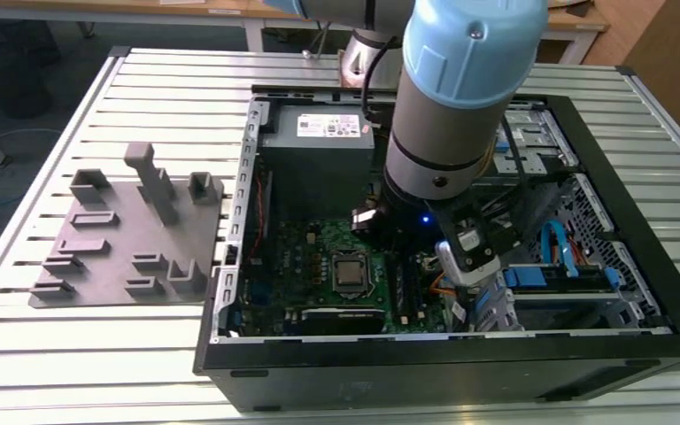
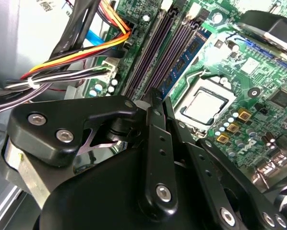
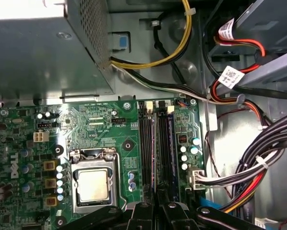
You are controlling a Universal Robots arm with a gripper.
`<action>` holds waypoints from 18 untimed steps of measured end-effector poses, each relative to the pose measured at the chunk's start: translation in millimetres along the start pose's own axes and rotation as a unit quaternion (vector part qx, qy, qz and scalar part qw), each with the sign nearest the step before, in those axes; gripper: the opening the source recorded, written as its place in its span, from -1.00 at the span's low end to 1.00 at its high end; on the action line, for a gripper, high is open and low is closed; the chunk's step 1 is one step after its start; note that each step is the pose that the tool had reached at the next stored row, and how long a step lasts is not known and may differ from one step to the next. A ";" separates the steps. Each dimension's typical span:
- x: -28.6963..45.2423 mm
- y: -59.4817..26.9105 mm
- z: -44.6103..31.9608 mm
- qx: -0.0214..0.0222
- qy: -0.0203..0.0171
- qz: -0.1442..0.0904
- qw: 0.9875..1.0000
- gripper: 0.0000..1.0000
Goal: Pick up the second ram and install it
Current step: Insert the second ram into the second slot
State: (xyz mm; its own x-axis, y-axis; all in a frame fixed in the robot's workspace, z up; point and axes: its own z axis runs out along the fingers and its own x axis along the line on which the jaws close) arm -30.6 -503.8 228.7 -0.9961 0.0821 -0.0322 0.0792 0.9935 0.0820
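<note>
Second ram point(image 2: 184, 56) point(image 3: 171, 143) seated on edge in a black memory socket point(image 3: 146, 143) of the motherboard point(image 3: 95, 120); gripper point(image 2: 158, 96) point(image 3: 158, 207) poised at the stick's near end, jaws drawn shut, grip on anything not discernible; processor point(image 3: 93, 184) beside the sockets; grey tray point(image 1: 116, 248) outside the case point(image 1: 671, 292), on the exterior view's left.

An open black computer case point(image 1: 623, 350) lies on the slatted metal table point(image 1: 33, 350), its green motherboard point(image 1: 316, 257) carrying a silver processor point(image 1: 350, 268) beside the long black memory sockets point(image 3: 155, 143), with the grey moulded tray point(image 1: 127, 235) just beside the case toward the exterior view's left.
</note>
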 end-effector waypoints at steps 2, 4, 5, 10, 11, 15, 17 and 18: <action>0.2 -0.3 3.1 0.000 0.000 0.000 1.000 -0.78; 0.3 -0.5 5.6 0.000 0.000 0.000 1.000 -0.78; 0.4 -0.5 6.5 0.000 0.000 0.000 1.000 -0.78; 0.5 -0.8 9.0 0.001 0.000 -0.003 1.000 -0.78; 0.5 -0.8 9.4 0.001 0.000 -0.004 1.000 -0.78; 0.6 -1.0 11.3 0.001 0.000 -0.005 1.000 -0.78; 0.8 -1.0 12.0 0.001 0.000 -0.005 1.000 -0.78; 0.9 -1.0 12.3 0.001 0.000 -0.005 1.000 -0.78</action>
State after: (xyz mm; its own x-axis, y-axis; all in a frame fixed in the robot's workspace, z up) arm -31.1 -503.8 216.3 -0.9968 0.0726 -0.0323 0.0699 0.9944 0.0791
